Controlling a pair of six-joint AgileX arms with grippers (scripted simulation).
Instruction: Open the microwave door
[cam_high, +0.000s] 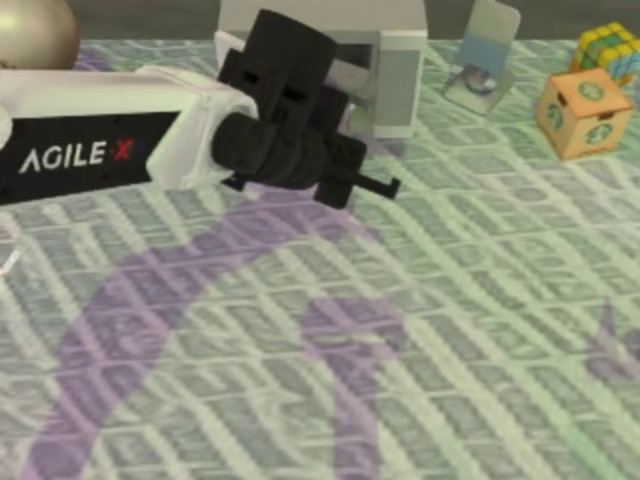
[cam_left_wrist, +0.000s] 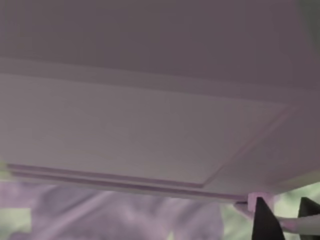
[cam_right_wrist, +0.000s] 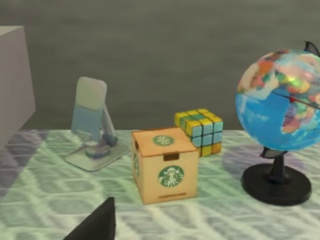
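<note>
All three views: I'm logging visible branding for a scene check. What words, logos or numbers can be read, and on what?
"AGILE X", white letters with a red X, on the left arm in the top view.
Round green logos on the orange box; any lettering in them is too blurred to read.
Globe: map colours only, no readable names.
Microwave, its door, phone stand and puzzle cube: no text.

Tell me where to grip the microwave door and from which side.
Grip the flat light grey microwave door at its free right edge, opposite the left hinge, coming from the front. The left gripper is already before the boxy grey-silver microwave; its wrist view shows a thin panel edge beside its fingers.
</note>
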